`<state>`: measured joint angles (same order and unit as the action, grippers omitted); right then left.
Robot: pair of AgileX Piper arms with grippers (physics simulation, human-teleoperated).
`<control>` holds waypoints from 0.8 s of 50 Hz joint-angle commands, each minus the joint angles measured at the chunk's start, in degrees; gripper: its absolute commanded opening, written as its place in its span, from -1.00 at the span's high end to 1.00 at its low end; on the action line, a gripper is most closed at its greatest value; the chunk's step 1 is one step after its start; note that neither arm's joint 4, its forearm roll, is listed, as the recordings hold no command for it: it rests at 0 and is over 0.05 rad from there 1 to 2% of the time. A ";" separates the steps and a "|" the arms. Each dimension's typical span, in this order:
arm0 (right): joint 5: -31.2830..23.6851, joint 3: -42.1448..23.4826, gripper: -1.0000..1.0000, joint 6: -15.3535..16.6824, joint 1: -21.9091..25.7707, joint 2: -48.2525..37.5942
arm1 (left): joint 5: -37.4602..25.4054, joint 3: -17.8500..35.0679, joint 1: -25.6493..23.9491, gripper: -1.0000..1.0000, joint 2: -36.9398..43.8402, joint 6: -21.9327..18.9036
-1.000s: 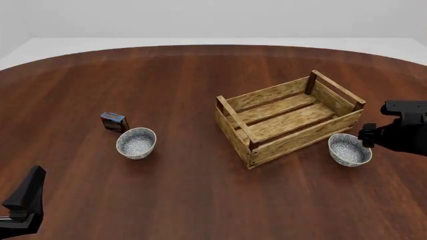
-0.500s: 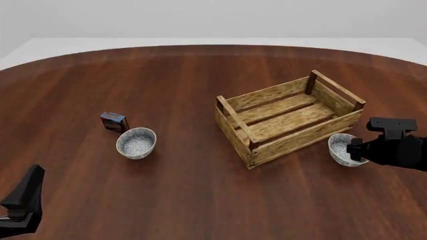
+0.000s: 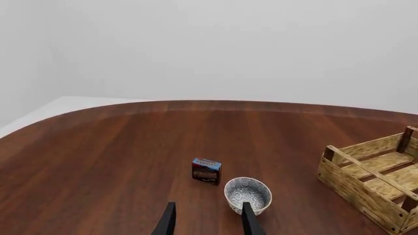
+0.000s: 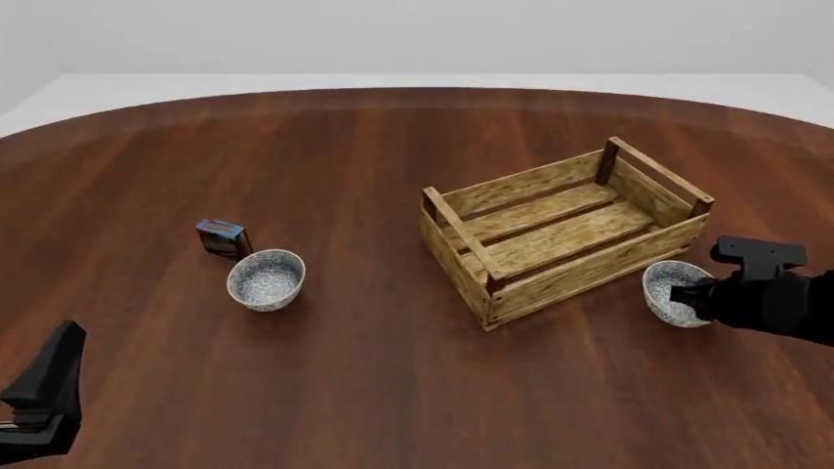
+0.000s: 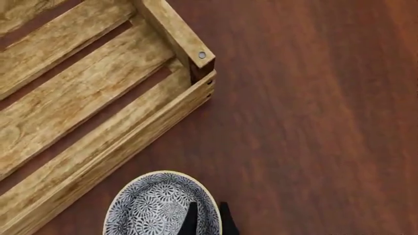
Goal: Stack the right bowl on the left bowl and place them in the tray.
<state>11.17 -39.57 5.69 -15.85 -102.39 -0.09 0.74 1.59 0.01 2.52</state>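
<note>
The left bowl [image 4: 268, 278] [image 3: 248, 193], white with a dark speckled pattern, stands upright on the table, left of the tray. The right bowl [image 4: 667, 291] [image 5: 153, 205], of the same look, rests just off the tray's near right corner. The tray [image 4: 587, 269] [image 5: 85, 98] [image 3: 365, 181] is a light-wood slatted crate with nothing in it. My right gripper [image 4: 697, 293] [image 5: 207, 218] is shut on the right bowl's rim, one finger inside and one outside. My left gripper [image 4: 53, 376] [image 3: 207, 218] hangs open at the near left, short of the left bowl.
A small blue box [image 4: 223, 237] [image 3: 206, 170] stands just behind and left of the left bowl. The round dark-wood table [image 4: 391, 381] has bare wood between the left bowl and the tray.
My right gripper came down and in from the right onto the right bowl's rim, covering part of it. The bowls, the tray and the left arm stayed put.
</note>
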 commanded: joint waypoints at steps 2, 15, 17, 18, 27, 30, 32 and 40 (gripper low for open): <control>-0.24 1.13 1.00 0.13 -0.14 -0.19 | -0.06 0.06 0.01 -1.00 0.00 0.01; -4.11 2.50 1.00 -0.36 0.49 8.24 | 0.24 -0.12 0.08 -1.00 0.00 0.14; -4.64 2.95 1.00 -0.40 0.58 9.53 | 0.34 -0.24 0.04 -1.00 0.00 0.17; -5.05 3.27 1.00 -0.54 0.67 10.69 | 0.37 -0.26 0.09 -1.00 0.00 0.22; -9.58 4.44 1.00 -0.47 1.41 19.53 | 0.50 -0.23 0.20 -1.00 0.00 0.44; -10.98 4.53 1.00 -0.54 1.78 21.93 | 0.51 -0.18 0.22 -1.00 0.00 0.48; -12.91 4.60 1.00 -0.64 2.37 25.56 | 0.41 -0.03 0.22 -1.00 0.00 0.47; -18.70 4.43 1.00 -2.56 5.84 34.23 | 0.49 -0.12 0.29 -1.00 0.00 0.48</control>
<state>-1.90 -35.32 4.60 -12.71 -77.69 0.31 0.65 1.81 0.01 2.94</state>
